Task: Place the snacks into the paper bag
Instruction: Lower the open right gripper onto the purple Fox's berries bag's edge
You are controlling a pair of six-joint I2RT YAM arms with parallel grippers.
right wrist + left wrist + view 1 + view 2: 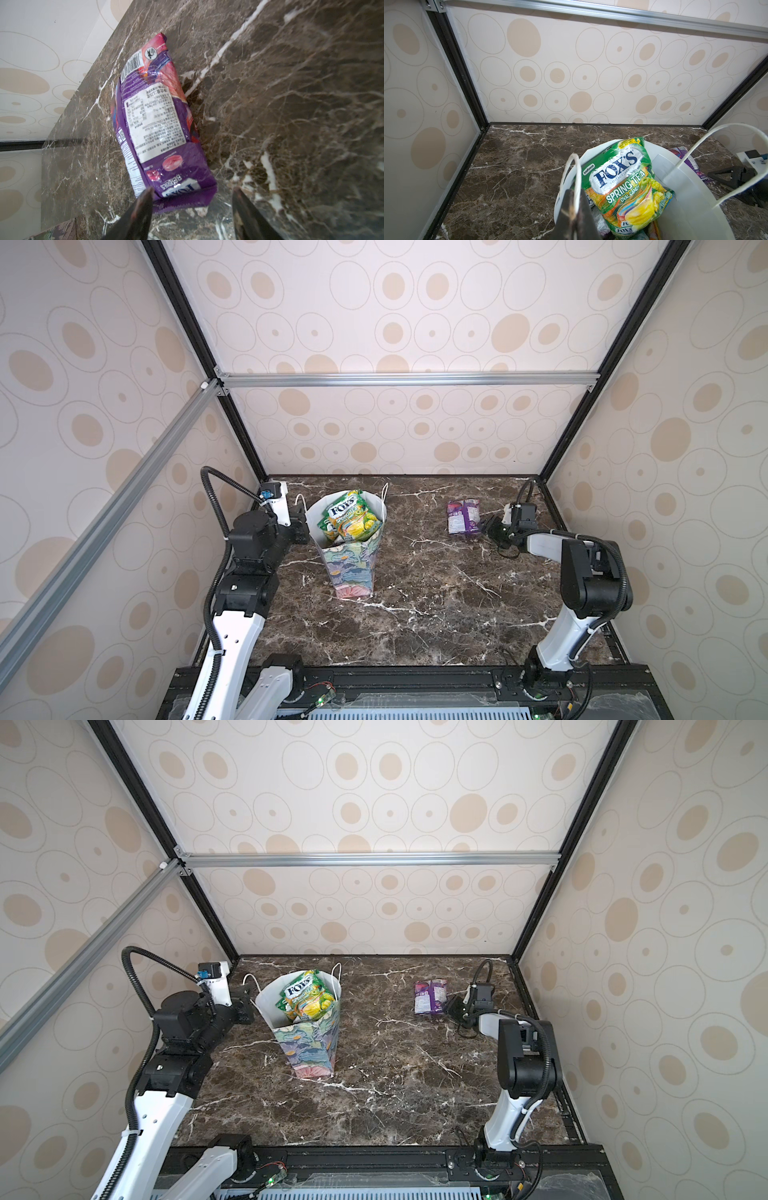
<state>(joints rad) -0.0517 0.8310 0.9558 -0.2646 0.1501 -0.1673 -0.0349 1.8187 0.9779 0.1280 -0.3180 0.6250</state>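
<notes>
**left tool pinches the bag rim, right tool open at the purple packet**

the paper bag (pixel 353 568) stands upright on the left half of the dark marbled tabletop (pixel 436 605), with its mouth open and its pastel floral side facing the near edge. a green packet (pixel 351 518) printed "fox's spring tea" sticks out of the mouth, leaning against the white inner wall. the edges of more packets show below it, too hidden to count.

the left tool (pixel 302 526) sits at the bag's left rim. in the left wrist view its jaws are closed together on the rim, right where one white cord handle (pixel 577 172) is fixed; the cord loops up from between the fingertips. the other handle arches over the far side of the mouth.

a purple packet (pixel 463 516) lies flat on the tabletop toward the far right, well apart from the bag, with its white label panel facing up. the right tool (pixel 492 526) is low, just beside the packet's right end. in the right wrist view its jaws stand apart. one finger (pixel 143 207) overlaps the corner of the packet's sealed end, and the other is out over bare tabletop beside it. the jaws are not closed on the packet, and i cannot tell whether the near finger actually touches it.
</notes>
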